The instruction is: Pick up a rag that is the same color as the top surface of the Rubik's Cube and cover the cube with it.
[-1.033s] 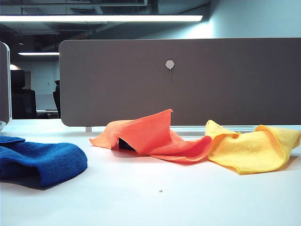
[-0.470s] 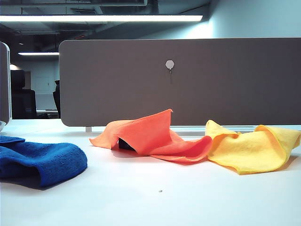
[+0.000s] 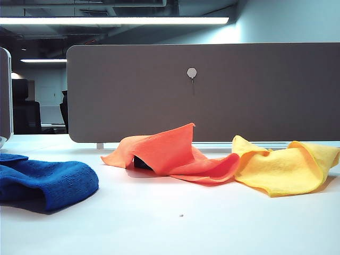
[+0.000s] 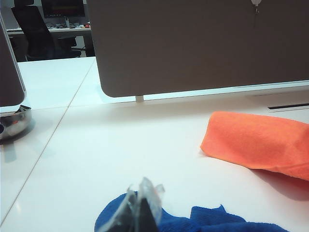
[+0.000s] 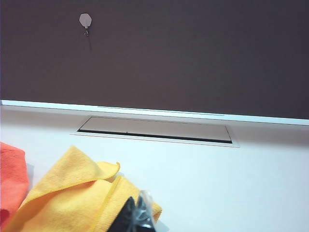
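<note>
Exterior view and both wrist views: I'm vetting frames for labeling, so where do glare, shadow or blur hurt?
Exterior view: ceiling light blown out; dark gap under the orange rag hides what it covers. Left wrist view: left end effector, shut, is blurred over the blue towel. Right wrist view: right end effector blurred; yellow cloth sharp.

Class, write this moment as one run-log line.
orange rag: draped over cube | left gripper: shut, above blue towel | right gripper: shut, above yellow cloth
</note>
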`<state>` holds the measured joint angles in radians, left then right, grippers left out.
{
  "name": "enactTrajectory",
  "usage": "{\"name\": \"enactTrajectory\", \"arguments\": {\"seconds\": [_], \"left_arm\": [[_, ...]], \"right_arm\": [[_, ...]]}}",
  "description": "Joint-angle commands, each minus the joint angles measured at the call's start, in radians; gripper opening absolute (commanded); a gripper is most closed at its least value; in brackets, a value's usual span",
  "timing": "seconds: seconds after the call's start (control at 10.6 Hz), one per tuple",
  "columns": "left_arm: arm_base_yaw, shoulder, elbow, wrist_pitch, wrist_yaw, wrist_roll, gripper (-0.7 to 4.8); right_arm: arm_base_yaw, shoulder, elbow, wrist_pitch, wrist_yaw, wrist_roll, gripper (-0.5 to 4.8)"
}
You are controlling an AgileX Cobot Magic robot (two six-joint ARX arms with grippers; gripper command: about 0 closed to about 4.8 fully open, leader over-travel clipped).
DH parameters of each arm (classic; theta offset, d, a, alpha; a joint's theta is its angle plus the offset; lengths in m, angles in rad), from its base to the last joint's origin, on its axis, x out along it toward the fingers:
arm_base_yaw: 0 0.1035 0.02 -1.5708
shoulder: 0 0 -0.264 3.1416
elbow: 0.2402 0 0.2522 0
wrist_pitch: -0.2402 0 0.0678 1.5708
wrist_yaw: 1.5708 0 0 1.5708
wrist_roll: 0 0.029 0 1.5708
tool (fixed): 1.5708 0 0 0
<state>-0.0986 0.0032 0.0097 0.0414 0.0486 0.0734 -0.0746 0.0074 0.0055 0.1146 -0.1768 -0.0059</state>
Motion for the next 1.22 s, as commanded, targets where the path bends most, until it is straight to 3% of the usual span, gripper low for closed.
{"name": "enactTrajectory", "arguments": {"seconds": [0.09, 0.38, 0.56, 1.22], "left_arm": [[0.000, 0.001, 0.001, 0.002, -0.003, -0.002, -0.05], [0.000, 0.001, 0.001, -0.026, 0.000, -0.009, -0.05], [0.000, 0.001, 0.001, -0.025, -0.004, -0.090, -0.05], [0.000, 0.001, 0.001, 0.030, -0.003, -0.084, -0.05]], "right_arm": [[0.000, 0.000, 0.000, 0.023, -0.002, 0.006, -0.01], [0.000, 0.000, 0.000, 0.023, -0.001, 0.005, -0.01], [-0.001, 0.000, 0.000, 0.023, -0.001, 0.006, -0.01], [-0.001, 0.000, 0.000, 0.025, 0.000, 0.059, -0.01]]}}
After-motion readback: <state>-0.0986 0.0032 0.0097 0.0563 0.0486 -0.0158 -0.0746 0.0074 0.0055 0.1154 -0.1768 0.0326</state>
